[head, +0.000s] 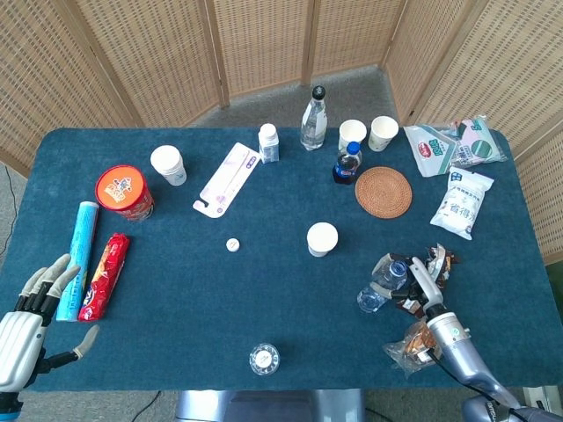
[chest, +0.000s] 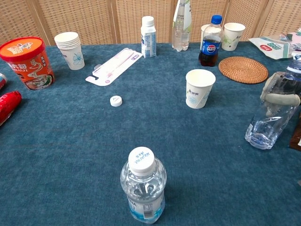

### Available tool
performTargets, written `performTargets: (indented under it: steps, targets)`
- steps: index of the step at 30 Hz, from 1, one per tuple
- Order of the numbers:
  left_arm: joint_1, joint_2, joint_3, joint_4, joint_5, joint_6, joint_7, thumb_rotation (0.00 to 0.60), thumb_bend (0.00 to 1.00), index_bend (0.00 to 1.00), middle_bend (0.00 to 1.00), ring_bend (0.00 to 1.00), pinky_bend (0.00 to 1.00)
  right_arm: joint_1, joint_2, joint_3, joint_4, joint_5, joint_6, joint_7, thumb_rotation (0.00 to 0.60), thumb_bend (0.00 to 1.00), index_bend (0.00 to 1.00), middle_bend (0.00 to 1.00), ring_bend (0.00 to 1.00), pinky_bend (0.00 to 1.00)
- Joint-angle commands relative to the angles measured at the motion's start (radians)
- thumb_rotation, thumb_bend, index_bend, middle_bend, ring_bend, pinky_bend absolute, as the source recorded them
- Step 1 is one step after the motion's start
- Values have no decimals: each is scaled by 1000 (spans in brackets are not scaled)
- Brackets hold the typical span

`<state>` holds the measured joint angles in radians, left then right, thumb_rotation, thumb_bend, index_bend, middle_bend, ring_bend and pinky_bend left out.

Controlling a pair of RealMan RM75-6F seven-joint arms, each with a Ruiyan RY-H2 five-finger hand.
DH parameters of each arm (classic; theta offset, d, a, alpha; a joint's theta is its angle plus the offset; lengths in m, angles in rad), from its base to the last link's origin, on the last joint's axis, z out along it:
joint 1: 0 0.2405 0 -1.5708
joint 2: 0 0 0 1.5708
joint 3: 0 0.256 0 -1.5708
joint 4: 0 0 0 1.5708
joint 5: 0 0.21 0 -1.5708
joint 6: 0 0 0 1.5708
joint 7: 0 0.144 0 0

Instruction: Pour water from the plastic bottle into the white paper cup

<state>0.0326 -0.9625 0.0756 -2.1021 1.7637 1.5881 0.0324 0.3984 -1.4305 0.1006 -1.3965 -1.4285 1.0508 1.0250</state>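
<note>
My right hand [head: 410,281] grips a clear plastic bottle [head: 377,287] near the table's front right. In the chest view its fingers [chest: 281,97] wrap the upper part of that bottle [chest: 272,117], which leans right with a little water at its base. The white paper cup [head: 322,238] stands upright to the bottle's upper left, apart from it, and appears in the chest view as the cup [chest: 200,88]. A small white cap [head: 232,244] lies left of the cup. My left hand [head: 28,318] hovers off the front left corner, fingers spread, holding nothing.
A second, capped water bottle [chest: 142,185] stands at the front centre. Behind the cup are a cola bottle [head: 347,163], a woven coaster [head: 383,191] and two more cups. Snack wrappers [head: 412,341] lie under my right wrist. A red tub [head: 124,192] sits at the left.
</note>
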Motion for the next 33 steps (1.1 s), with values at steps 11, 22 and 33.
performTargets:
  steps: [11,22,33]
  targets:
    - [-1,-2,1,-3,2,-5,6,443,389,51,19,0,0,-2,-3,24,-10,-8,53,-71,600,339,603,634,538,544]
    - [0,2,2,-10,8,-4,12,446,389,51,19,0,0,28,-9,41,-1,-4,44,-195,600,348,604,635,539,543]
    - [-2,0,2,-12,13,-7,15,453,389,51,19,0,0,65,10,69,-42,9,29,-301,600,349,604,635,539,544]
